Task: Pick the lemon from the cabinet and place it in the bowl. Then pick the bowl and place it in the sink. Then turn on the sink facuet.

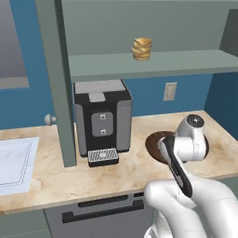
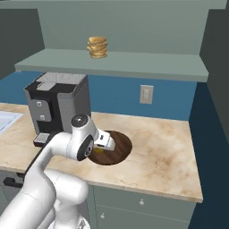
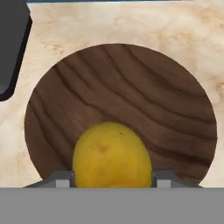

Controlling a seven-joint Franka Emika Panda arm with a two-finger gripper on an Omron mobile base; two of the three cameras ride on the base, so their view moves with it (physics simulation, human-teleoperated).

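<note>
The lemon (image 3: pixel 112 155) sits between my gripper's (image 3: pixel 112 180) fingertips, which press its two sides, low over the near part of the dark brown wooden bowl (image 3: pixel 131 96). In the right base view the hand (image 2: pixel 103 142) hangs over the bowl (image 2: pixel 120 147) with a sliver of the lemon (image 2: pixel 99 151) under it. From the left base camera my arm covers most of the bowl (image 1: pixel 152 142). The grey-green cabinet shelf (image 1: pixel 162 62) runs above the counter. The pale sink rim (image 1: pixel 14 162) lies at far left. The faucet is out of view.
A black coffee machine (image 1: pixel 102 118) stands on the counter left of the bowl. A tan stacked lump of food (image 1: pixel 142 49) rests on the shelf. The open cabinet door (image 1: pixel 58 83) with its knob (image 1: pixel 49 119) stands edge-on between machine and sink. A wall outlet (image 1: pixel 170 91) is behind.
</note>
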